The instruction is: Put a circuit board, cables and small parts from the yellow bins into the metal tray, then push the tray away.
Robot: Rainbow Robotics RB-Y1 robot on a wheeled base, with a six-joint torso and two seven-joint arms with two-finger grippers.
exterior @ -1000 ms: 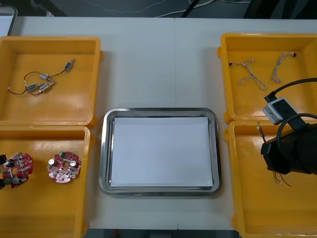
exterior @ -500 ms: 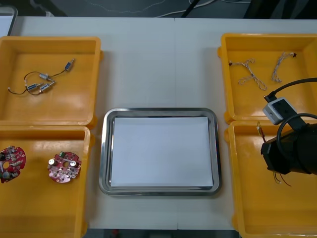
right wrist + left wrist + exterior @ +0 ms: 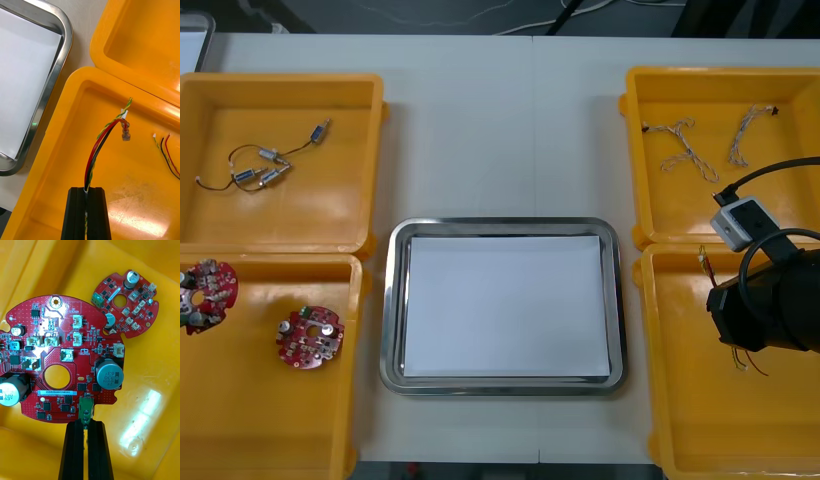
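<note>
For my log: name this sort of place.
Probably an electronics kitting bench: yellow bins of red circuit boards and cables flank a metal tray; over them, left gripper holds a board, right gripper a cable.

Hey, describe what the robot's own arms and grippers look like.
The right arm ends in a bulky, rounded black wrist carrying a small light-grey box, with a black cable looping from it. The right gripper and left gripper each have two flat, straight black fingers with squared tips. I can make out no markings on them.
</note>
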